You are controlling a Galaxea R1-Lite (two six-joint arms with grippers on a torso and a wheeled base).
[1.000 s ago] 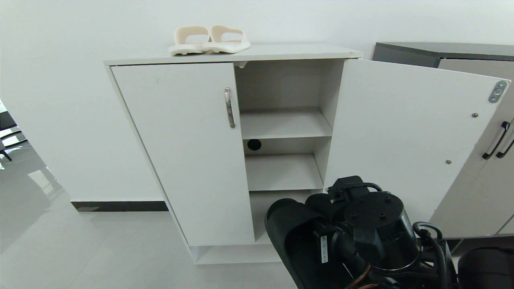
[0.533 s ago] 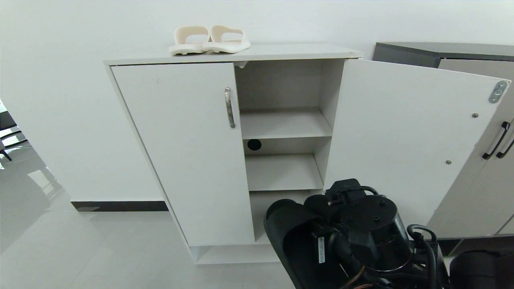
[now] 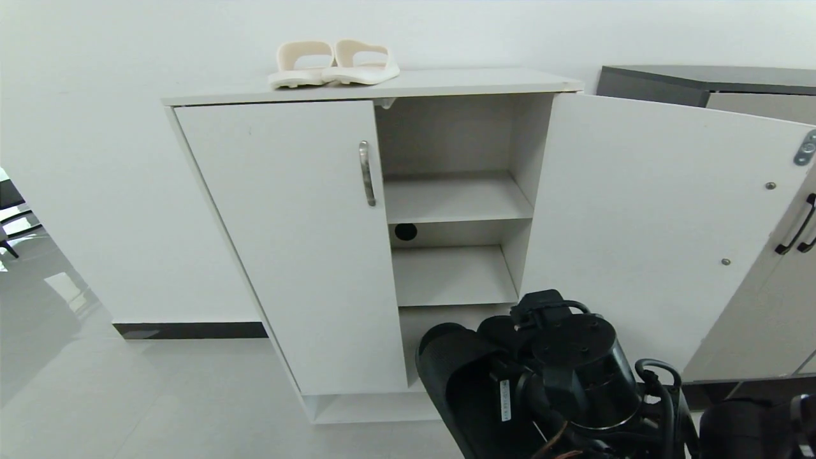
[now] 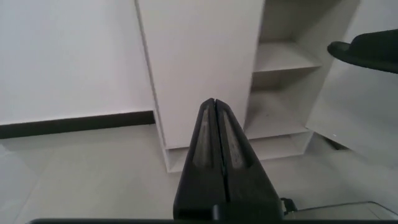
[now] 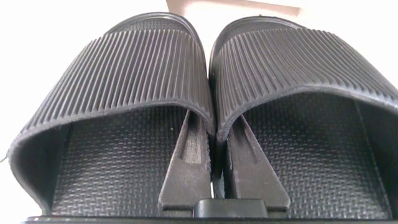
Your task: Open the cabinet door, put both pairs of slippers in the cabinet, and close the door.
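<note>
Open room: the right door of the cabinet is standing swung wide, baring an upper shelf, a middle shelf and a bottom bay.
Edges: the left door is sitting flush and closed. Its metal handle is running along the edge next to the opening. A grey cabinet is standing just behind the open door's far edge.
Cream slippers: they are lying side by side on top of the cabinet, above the closed door's inner edge.
Right pincer: I am clamping the black slippers. One finger is sitting inside each shoe and the two inner walls are pinched between them.
Black slippers' place: I am holding them low in front of the cabinet, before the bottom bay and beside the open door's lower edge.
Left pincer: my fingers are pressing together on nothing, out in front of the closed door.
Change: the whole head view is sitting slightly shifted, so my camera has moved. The doors and cream slippers are staying put, and my right arm is still carrying its pair.
</note>
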